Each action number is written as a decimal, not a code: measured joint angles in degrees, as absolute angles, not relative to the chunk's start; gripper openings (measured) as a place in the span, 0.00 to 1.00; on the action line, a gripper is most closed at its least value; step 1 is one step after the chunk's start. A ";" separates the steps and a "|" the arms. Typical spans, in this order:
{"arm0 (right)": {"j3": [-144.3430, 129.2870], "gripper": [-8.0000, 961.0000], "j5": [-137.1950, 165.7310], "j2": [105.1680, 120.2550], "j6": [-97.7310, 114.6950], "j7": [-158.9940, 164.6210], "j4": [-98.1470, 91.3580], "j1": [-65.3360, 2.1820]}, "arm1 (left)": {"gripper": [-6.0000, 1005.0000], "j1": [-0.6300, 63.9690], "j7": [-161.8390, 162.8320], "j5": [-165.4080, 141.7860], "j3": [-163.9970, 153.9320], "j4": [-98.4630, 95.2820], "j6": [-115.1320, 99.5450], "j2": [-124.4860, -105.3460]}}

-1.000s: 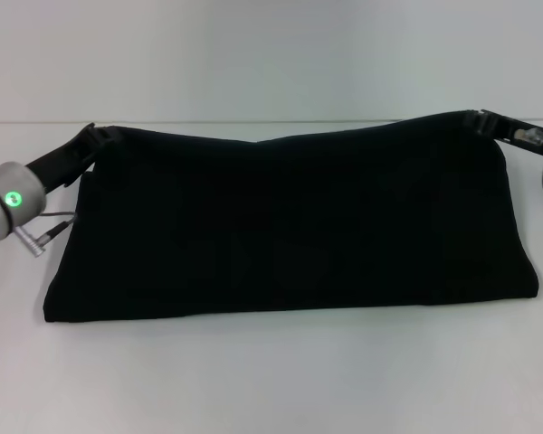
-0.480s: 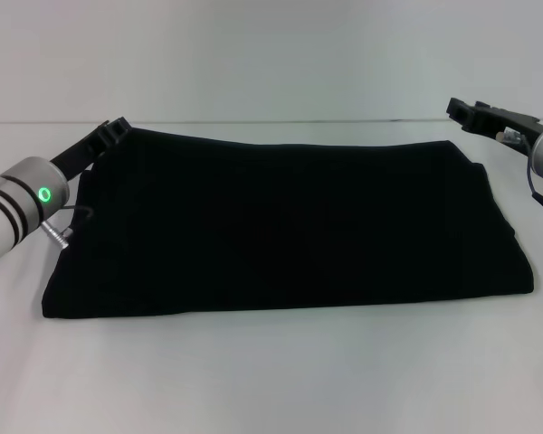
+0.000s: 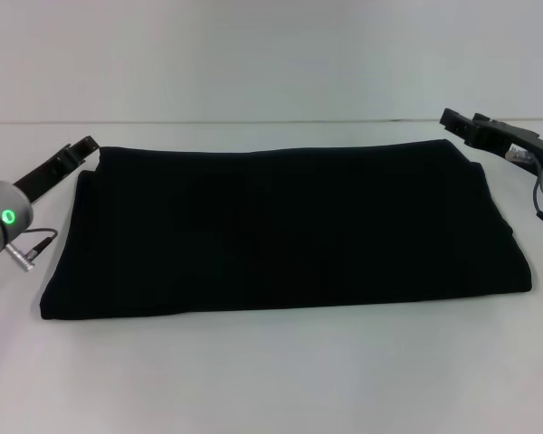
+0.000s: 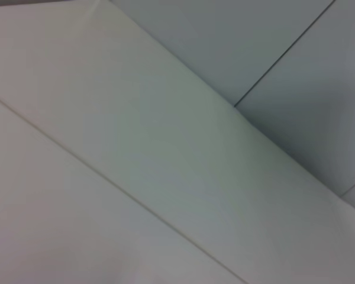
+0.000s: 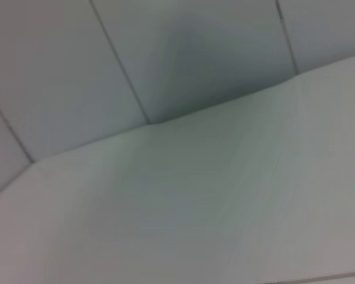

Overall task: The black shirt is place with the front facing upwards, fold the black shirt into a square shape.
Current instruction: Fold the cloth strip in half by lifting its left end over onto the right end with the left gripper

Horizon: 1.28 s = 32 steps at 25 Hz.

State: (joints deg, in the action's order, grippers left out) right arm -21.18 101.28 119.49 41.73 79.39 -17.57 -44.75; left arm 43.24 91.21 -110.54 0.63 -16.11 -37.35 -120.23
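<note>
Shirt (image 3: 285,226) lies folded mid-table, long axis left-right. L gripper (image 3: 80,149) just off its far-left corner, R gripper (image 3: 462,122) off far-right, L nearer; finger state of either can't be told.

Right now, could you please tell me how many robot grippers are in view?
2. The left gripper is beside the black shirt's far left corner; the right gripper is off its far right corner. Neither touches it.

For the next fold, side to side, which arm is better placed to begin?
Probably the left. The left gripper sits right beside the black shirt's far corner; the right gripper is apart from it.
</note>
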 joint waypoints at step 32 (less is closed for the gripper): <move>-42.61 0.97 101.78 119.61 77.09 55.72 -19.21 -31.67 | 0.88 16.25 133.50 -118.59 -13.45 -29.05 -87.43 -114.98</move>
